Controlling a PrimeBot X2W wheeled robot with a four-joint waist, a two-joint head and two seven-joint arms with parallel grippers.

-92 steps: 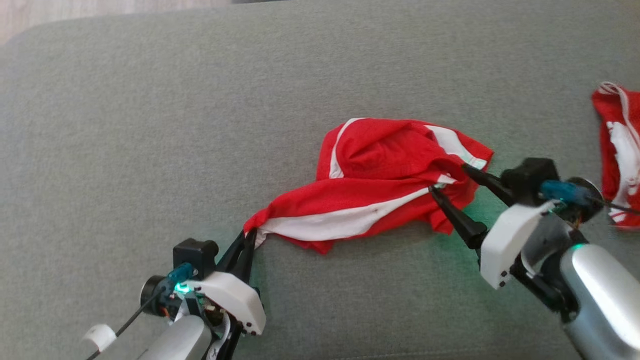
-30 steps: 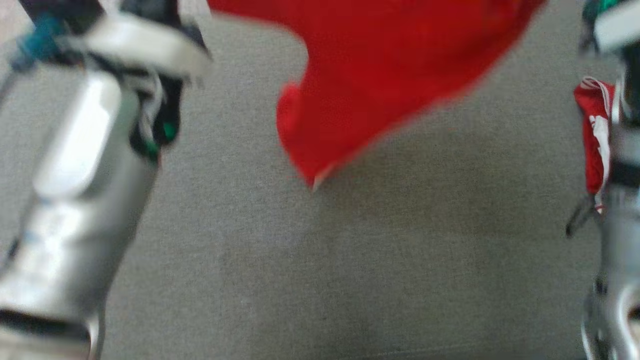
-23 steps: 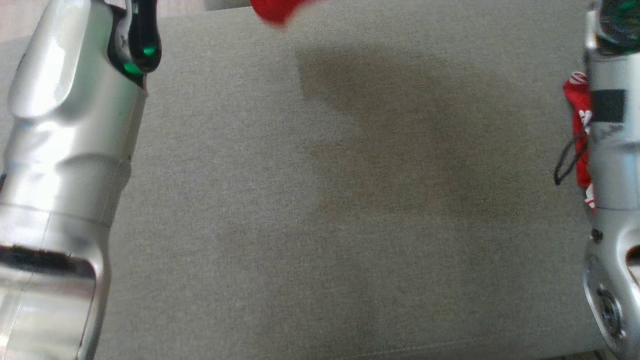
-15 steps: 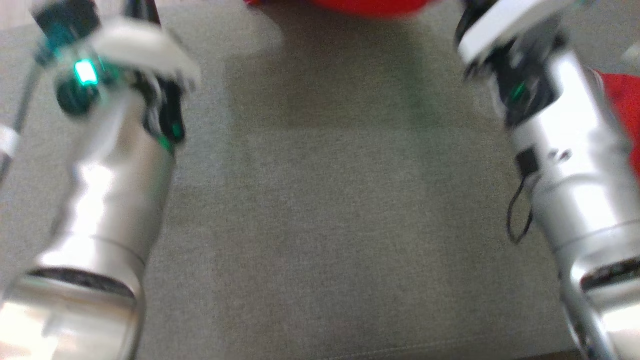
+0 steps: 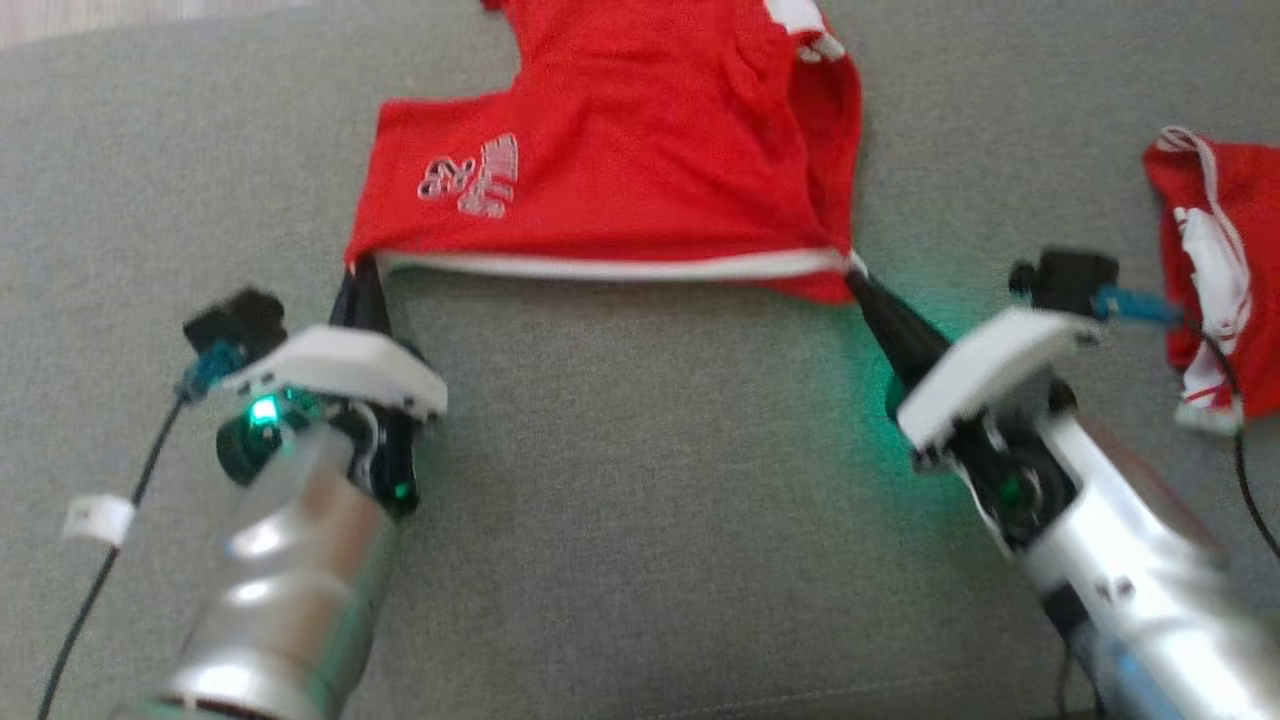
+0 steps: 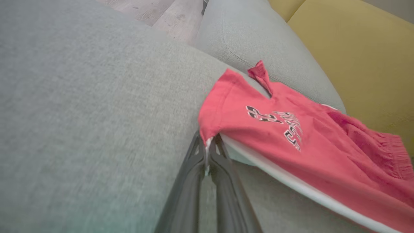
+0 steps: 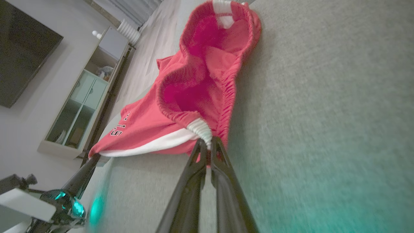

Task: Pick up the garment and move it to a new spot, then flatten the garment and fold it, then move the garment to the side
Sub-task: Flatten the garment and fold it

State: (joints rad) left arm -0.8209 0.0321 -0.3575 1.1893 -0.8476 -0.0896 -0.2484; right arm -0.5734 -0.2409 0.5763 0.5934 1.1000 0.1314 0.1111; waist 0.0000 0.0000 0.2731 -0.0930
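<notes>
The garment (image 5: 640,180) is a pair of red shorts with a white side stripe and a printed logo, spread across the grey cushion at the top middle of the head view. My left gripper (image 5: 358,268) is shut on its near left corner, and the pinch shows close up as left gripper (image 6: 208,142) on the garment (image 6: 291,129). My right gripper (image 5: 858,280) is shut on the near right corner by the elastic waistband, seen also as right gripper (image 7: 206,142) on the garment (image 7: 194,84). The white-striped side edge runs taut between both grippers.
A second red and white garment (image 5: 1215,280) lies at the right edge of the grey sofa cushion (image 5: 640,500). A yellow backrest (image 6: 349,48) rises behind the cushion. A cabinet (image 7: 81,103) and a wall screen (image 7: 22,51) stand beyond the sofa.
The garment was lifted from a crumpled heap, swung up out of sight, and now lies spread farther back on the cushion. Both arms came back down with their corners still gripped.
</notes>
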